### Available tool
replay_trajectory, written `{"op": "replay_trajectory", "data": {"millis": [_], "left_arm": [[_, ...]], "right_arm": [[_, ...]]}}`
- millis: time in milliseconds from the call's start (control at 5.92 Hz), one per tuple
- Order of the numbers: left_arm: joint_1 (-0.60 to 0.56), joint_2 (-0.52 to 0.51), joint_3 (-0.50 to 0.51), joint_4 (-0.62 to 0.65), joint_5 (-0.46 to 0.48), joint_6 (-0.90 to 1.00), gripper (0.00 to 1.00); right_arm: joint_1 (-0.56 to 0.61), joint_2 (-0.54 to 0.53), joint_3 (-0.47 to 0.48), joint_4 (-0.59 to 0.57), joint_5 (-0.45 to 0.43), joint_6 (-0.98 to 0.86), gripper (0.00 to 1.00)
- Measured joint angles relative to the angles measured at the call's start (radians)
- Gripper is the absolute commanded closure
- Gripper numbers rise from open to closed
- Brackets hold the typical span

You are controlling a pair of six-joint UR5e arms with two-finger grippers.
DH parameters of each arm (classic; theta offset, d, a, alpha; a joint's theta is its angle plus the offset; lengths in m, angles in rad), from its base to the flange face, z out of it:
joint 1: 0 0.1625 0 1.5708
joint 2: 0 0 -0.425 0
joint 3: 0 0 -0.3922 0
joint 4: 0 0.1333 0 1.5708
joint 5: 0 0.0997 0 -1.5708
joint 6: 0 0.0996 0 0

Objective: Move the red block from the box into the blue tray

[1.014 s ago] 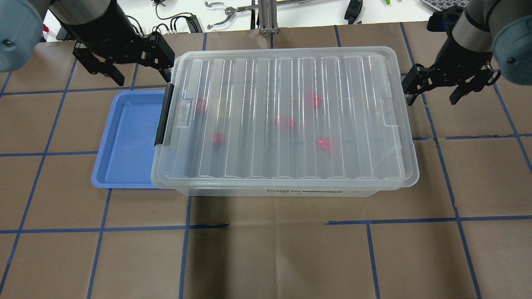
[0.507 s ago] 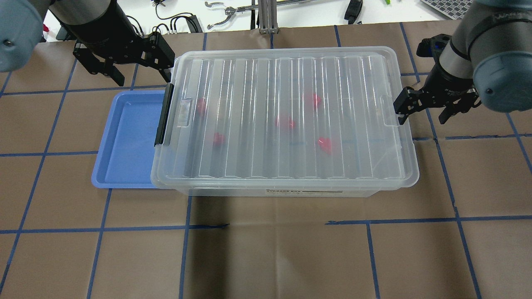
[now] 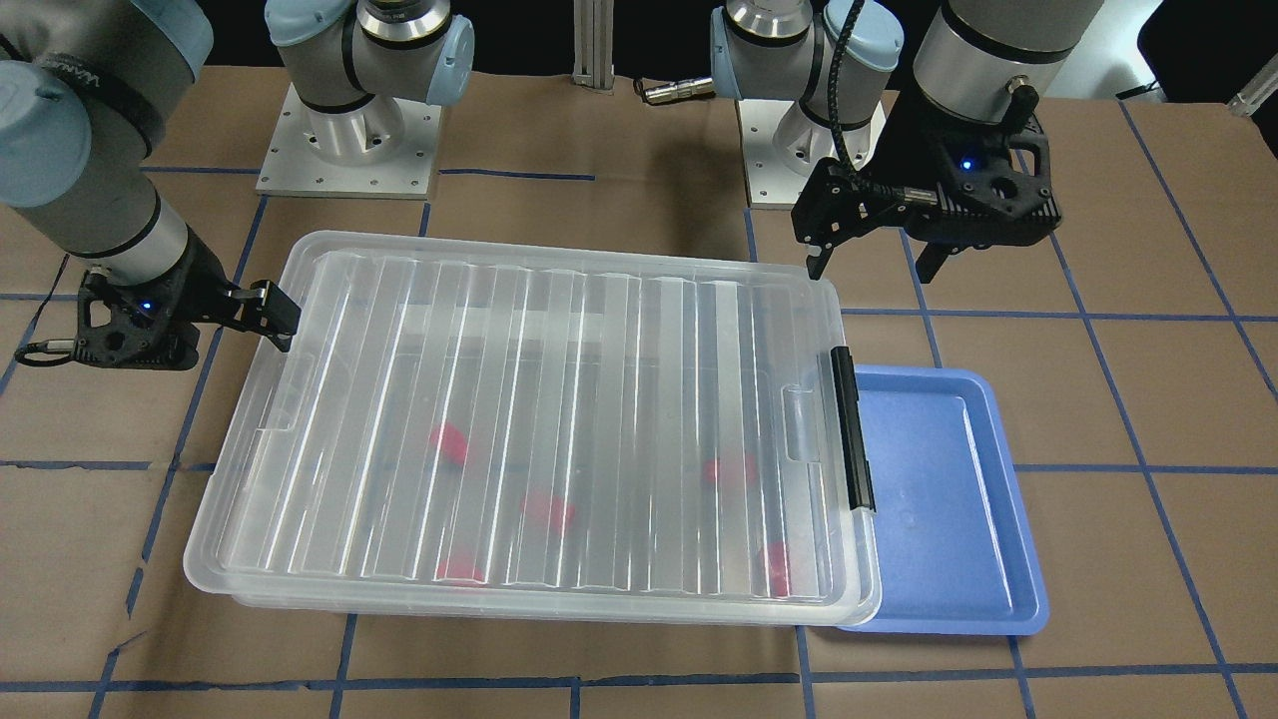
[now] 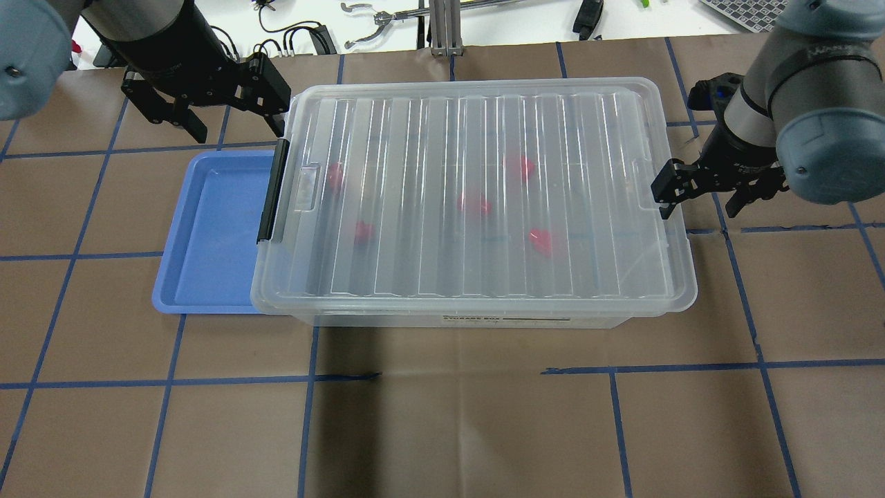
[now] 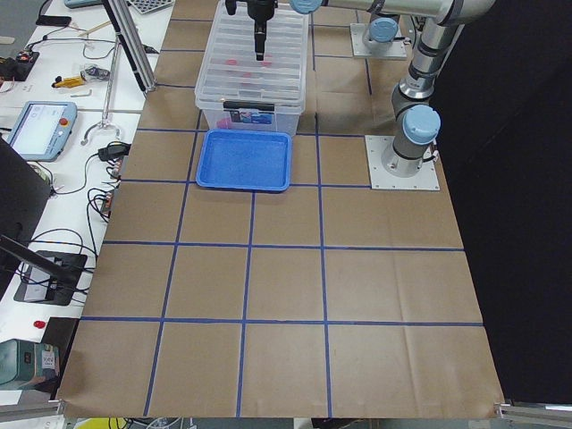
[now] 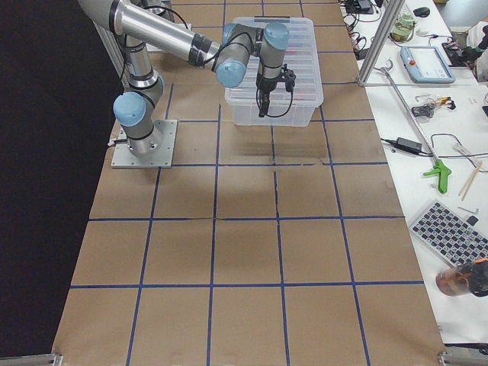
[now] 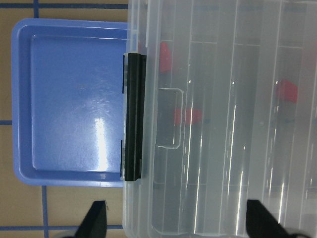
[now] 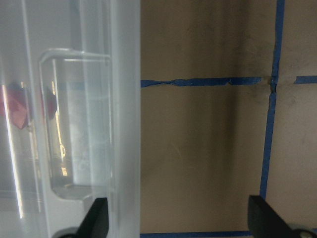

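Red block [image 4: 541,240] lies blurred inside the clear, ribbed-lidded box [image 4: 415,131].

The blocks [image 4: 472,204] are red, the ribbed box [image 4: 484,86] clear, its latch [image 4: 271,190] black, the tray [image 4: 207,235] light blue.

We see the box [image 4: 380,319] closed under its lid [image 4: 429,124], five red blocks [image 4: 474,204] blurred inside. The tray [image 4: 207,235] lies at its latch [image 4: 272,190] end, one edge under the rim. Our left gripper [image 4: 235,128] hangs beyond the tray, jaws spread; our right gripper [image 4: 700,206], likewise spread, has a finger at the box's right rim.
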Motion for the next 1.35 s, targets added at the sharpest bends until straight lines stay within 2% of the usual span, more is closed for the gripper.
{"op": "replay_trajectory", "data": {"millis": [507,1352], "left_arm": [[0.0,0.0,0.0,0.001,0.0,0.0,0.02],[0.0,0.0,0.0,0.0,0.0,0.0,0.02]], "right_arm": [[-0.009,0.01,0.002,-0.02,-0.007,-0.032,0.0],[-0.102,0.018,0.002,-0.048,-0.034,-0.158,0.0]]}}
